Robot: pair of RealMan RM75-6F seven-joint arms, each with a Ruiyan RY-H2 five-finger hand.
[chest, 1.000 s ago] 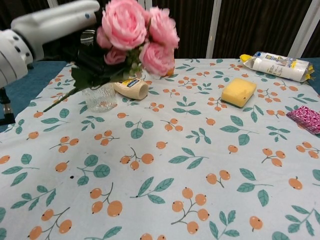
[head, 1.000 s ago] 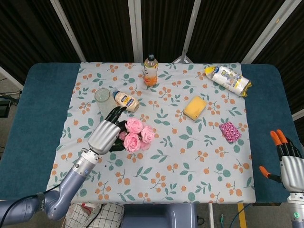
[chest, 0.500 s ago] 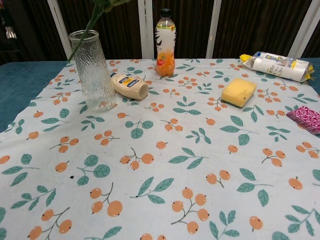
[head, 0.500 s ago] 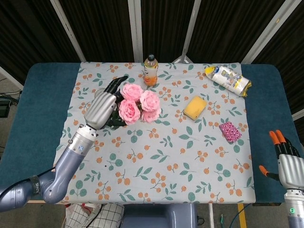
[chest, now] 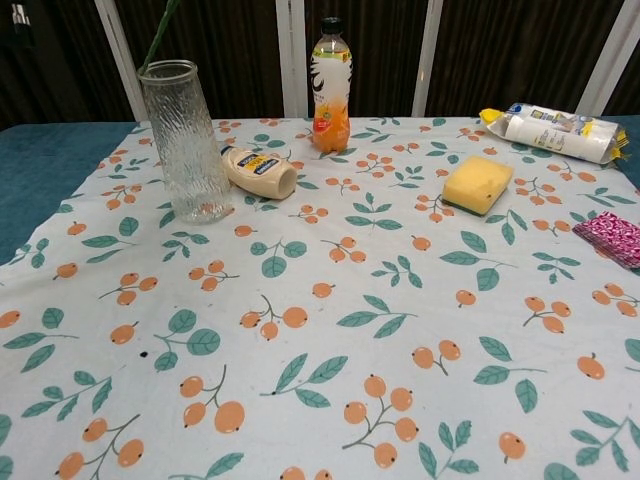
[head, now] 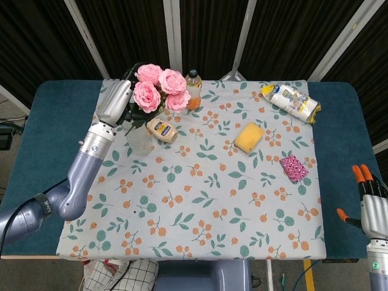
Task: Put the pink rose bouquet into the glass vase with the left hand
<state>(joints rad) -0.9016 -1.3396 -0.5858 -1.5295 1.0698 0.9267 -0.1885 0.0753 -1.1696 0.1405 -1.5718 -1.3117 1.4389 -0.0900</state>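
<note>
Since the earlier frames the left hand (head: 114, 103) is carrying the pink rose bouquet (head: 159, 88) further toward the far-left corner of the table, and the blooms are now sitting above the glass vase (chest: 184, 141) rather than over the middle of the cloth. Underneath everything, the blue table (head: 42, 157) is lying covered by the floral tablecloth (head: 206, 200). That hand's fingers are clamping around the leafy stems just below the flowers. From the chest view, only a thin green stem (chest: 160, 32) is showing, slanting down to the vase rim; whether its tip is inside the glass, I cannot tell. The vase is standing upright, just beside the mayonnaise bottle (chest: 258, 171), which is lying on its side. Further back the orange drink bottle (chest: 331, 85) is standing. At the near-right edge the right hand (head: 373, 206) is waiting well apart from everything, its orange-tipped fingers spread and holding nothing.
</note>
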